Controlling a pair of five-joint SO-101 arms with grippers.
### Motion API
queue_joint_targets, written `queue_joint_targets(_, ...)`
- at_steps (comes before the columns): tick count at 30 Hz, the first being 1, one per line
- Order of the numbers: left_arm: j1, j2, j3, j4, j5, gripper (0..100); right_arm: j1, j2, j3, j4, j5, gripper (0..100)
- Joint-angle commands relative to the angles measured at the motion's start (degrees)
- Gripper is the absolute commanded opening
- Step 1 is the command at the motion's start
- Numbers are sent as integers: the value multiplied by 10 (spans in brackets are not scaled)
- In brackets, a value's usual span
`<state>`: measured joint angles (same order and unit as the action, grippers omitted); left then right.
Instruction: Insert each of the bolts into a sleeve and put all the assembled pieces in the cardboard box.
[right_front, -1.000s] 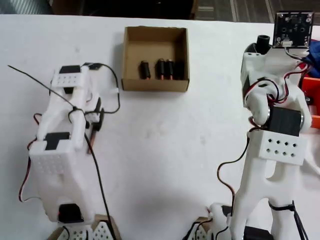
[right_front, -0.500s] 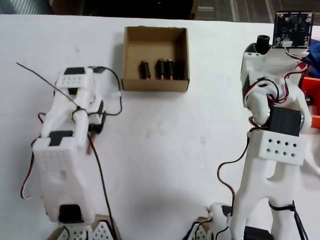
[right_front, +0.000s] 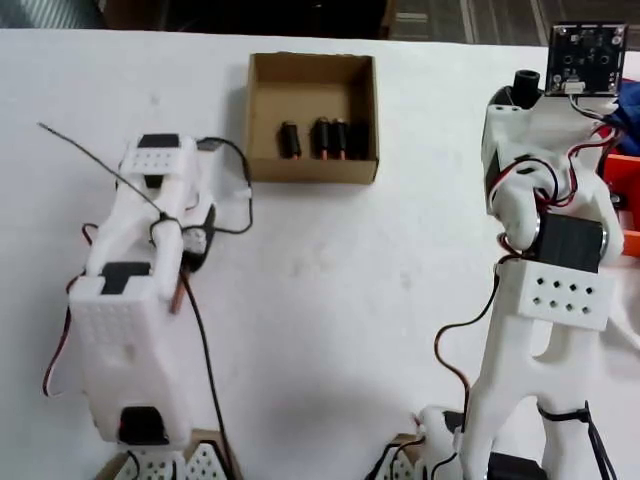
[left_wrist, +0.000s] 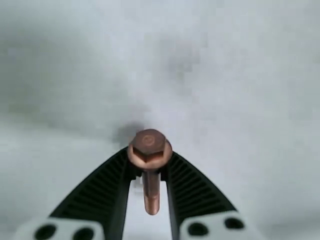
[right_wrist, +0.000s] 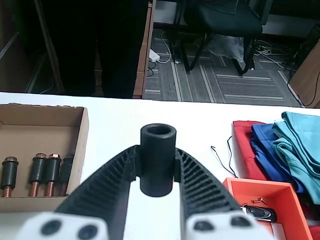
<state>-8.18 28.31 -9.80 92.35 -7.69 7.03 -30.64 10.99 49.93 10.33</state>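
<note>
Left claw rightward, copper hex bolt

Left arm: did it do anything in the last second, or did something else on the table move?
The left arm shifted a little sideways toward the middle of the table, its end effector still shut on the bolt. The right arm kept still, holding the sleeve. The box and the four pieces in it stayed put.
</note>
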Motion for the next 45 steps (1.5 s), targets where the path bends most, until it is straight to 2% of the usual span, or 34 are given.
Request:
queue_joint_targets(1,8,-193,-7,37,-4,25,-6,-22,-8,10,-4,23)
queue_joint_targets(5,4,-386,29,35,-1,25,-22,-36,-4,15,-29,23)
queue_joint_targets(8,4,-521,117,-5,-3,25,-58,-60,12,26,-36,23)
queue_joint_targets(12,4,-668,311,-81,-3,26,-121,-112,73,6,-36,23)
queue_joint_targets(16,4,-793,471,-175,-3,26,-191,-153,181,-72,-31,23)
queue_joint_targets(20,4,-919,553,-279,-3,26,-253,-178,265,-136,-31,23)
queue_joint_targets(27,4,-1084,623,-455,9,26,-295,-212,279,-120,-31,23)
queue_joint_targets(29,4,-1109,639,-507,58,26,-293,-220,294,-124,-31,23)
queue_joint_targets(31,4,-1117,654,-546,141,26,-293,-225,314,-124,-30,23)
queue_joint_targets(34,4,-1110,674,-564,257,26,-297,-231,330,-122,-30,23)
queue_joint_targets(37,8,-1106,679,-575,331,27,-298,-241,333,-115,-35,23)
queue_joint_targets(39,4,-1107,676,-593,361,27,-298,-259,333,-95,-35,23)
queue_joint_targets(45,28,-1105,676,-626,367,27,-315,-378,394,-73,-34,23)
